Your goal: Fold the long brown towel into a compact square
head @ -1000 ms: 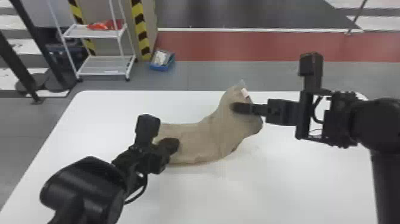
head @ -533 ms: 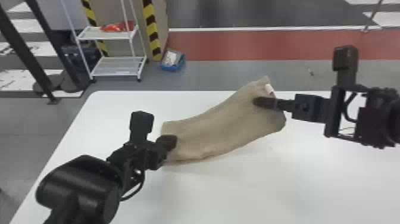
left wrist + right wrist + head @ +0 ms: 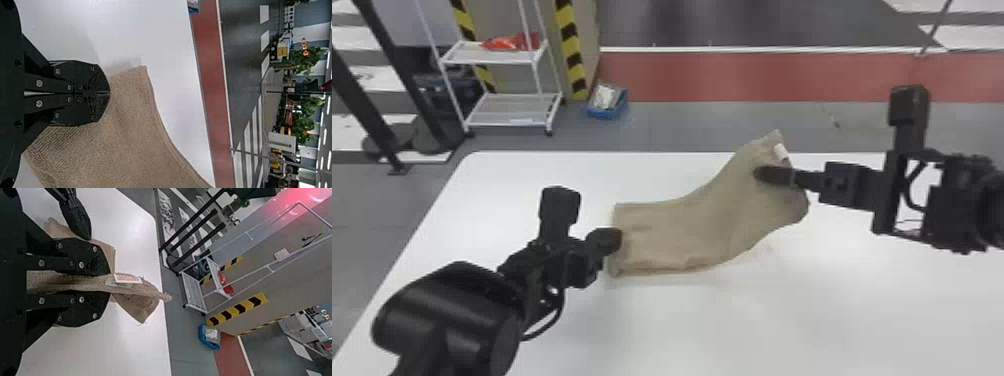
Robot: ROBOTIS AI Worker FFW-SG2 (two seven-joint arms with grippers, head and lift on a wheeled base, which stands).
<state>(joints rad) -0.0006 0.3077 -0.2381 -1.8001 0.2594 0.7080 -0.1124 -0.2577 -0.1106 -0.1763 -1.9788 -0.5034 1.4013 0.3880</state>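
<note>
Brown towel [image 3: 677,232] lies on the white table [image 3: 782,320], right end lifted, white tag [image 3: 781,152] at its far right. Right gripper [image 3: 761,174] clamped on that end. Left gripper [image 3: 616,240] at left end, fingers together.

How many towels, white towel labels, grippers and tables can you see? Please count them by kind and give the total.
Brown towel: 1
White label: 1
Grippers: 2 (left gripper, right gripper)
White table: 1
Total: 5
</note>
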